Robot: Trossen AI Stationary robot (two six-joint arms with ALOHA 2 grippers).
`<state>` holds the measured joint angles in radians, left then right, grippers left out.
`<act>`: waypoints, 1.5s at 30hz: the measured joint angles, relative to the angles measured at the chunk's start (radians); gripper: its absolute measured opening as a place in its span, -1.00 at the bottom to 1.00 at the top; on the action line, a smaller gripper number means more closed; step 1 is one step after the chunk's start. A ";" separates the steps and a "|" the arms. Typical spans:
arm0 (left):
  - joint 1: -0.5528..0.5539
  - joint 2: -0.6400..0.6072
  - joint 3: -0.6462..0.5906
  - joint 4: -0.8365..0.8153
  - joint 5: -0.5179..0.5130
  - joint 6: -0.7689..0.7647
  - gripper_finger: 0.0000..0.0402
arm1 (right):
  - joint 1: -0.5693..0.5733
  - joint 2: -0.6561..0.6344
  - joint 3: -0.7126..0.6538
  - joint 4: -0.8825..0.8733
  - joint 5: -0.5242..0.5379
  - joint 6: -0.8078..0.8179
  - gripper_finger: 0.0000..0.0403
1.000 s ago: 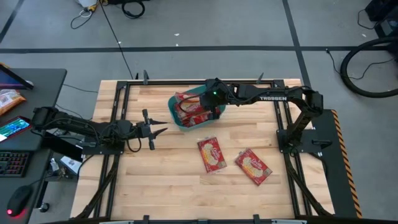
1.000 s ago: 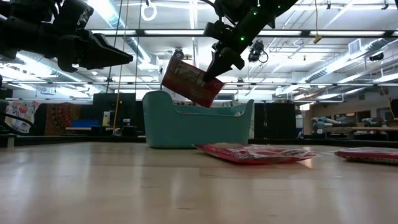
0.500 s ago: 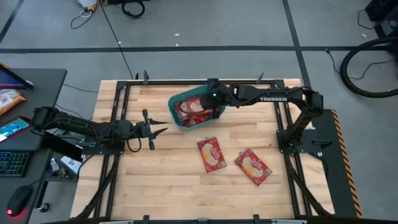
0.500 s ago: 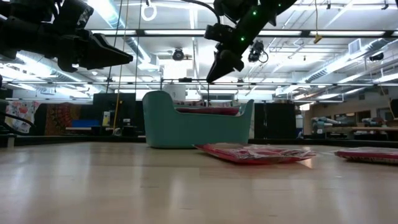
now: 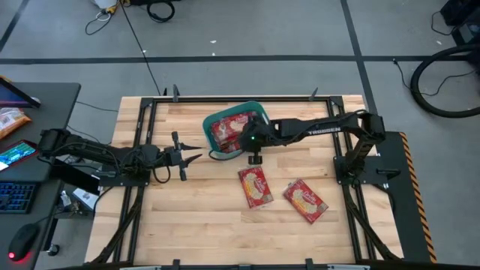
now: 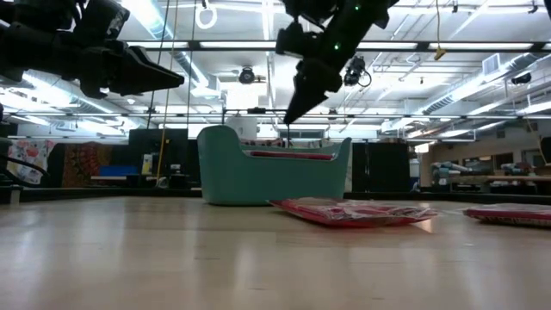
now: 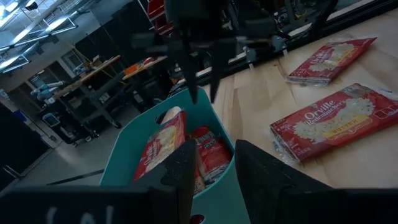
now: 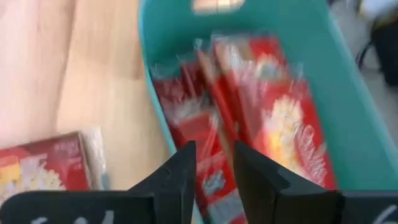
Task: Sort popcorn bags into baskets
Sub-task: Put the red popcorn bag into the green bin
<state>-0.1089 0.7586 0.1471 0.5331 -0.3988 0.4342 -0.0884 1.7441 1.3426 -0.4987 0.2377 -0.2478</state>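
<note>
The teal basket (image 5: 259,112) stands at the table's far middle with several red popcorn bags (image 5: 227,131) inside, also seen in the right wrist view (image 8: 273,118). Two more bags lie flat on the table nearer the front, one (image 5: 255,186) and another (image 5: 305,201). My right gripper (image 5: 246,144) hangs above the basket's near rim (image 8: 152,118), pointing slantwise down, open with nothing between its fingers (image 8: 214,171). My left gripper (image 5: 193,157) waits level above the table to the basket's left, open and empty (image 7: 214,165).
Black frame rails run along the table's left (image 5: 142,150), right (image 5: 337,150) and far sides. A desk with a keyboard and a phone (image 5: 15,154) stands beyond the left edge. Bare wood lies at the table's near left (image 5: 187,217).
My right gripper has opened and let go of a red bag it held tilted above the basket; the bag has fallen into the basket. The gripper has then gone toward the table's near edge and a little down, rolling as it went.
</note>
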 joint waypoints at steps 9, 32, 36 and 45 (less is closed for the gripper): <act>0.000 0.000 0.000 -0.006 0.000 0.004 -0.42 | 0.105 0.038 0.000 -0.080 -0.026 0.366 -0.46; 0.000 0.000 0.000 -0.008 0.000 -0.004 -0.42 | 0.440 0.135 0.001 -0.582 -0.238 1.398 -0.10; 0.000 0.000 0.000 -0.025 0.000 -0.032 -0.42 | 0.450 0.216 0.001 -0.610 -0.300 1.392 -0.07; 0.000 0.000 -0.002 -0.043 0.000 -0.027 -0.42 | 0.489 0.308 0.102 -0.730 -0.234 1.520 -0.07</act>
<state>-0.1085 0.7589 0.1455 0.4896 -0.3988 0.4071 0.4002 2.0523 1.4445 -1.2283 0.0036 1.2720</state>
